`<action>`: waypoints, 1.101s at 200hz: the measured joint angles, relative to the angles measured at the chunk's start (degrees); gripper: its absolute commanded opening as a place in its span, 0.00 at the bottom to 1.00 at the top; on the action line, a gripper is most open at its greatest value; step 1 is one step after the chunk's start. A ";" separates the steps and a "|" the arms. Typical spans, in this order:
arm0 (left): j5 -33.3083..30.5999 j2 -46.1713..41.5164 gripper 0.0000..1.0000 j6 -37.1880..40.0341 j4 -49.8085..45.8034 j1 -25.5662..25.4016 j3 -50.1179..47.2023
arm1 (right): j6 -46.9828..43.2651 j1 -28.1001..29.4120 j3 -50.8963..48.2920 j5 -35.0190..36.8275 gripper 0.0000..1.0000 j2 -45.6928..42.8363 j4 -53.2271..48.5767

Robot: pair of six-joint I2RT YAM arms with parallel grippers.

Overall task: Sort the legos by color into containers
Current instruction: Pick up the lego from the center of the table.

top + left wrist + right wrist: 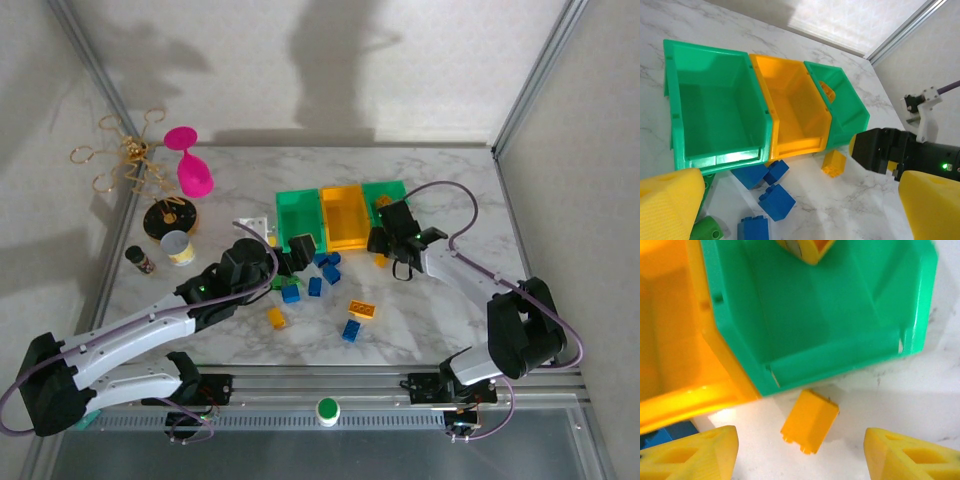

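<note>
**Right gripper hanging open over a stray orange brick**

We're looking down past the right gripper (802, 460). Its jaws are standing wide apart and holding nothing, and the orange brick (810, 421) is lying on the table (940, 405) right between the fingers (695, 455), touching neither. Its long side is pointing away from us at a slight slant, so we're guessing the jaws would be closing across the narrow way. Just past it, the brick is sitting at the front lip of the green bin (840, 315), outside it. The yellow bin (670, 315) is standing next door on the left. Farther in, another orange piece (807, 250) is sitting inside that green bin. The left gripper (800, 210) is also gaping empty, over the blue bricks (776, 201), so the right arm is the nearer one here.
</note>
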 measured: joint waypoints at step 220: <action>0.20 -0.44 0.99 -1.20 0.24 -1.31 -1.60 | 10.16 2.71 -3.26 5.90 0.33 10.40 7.26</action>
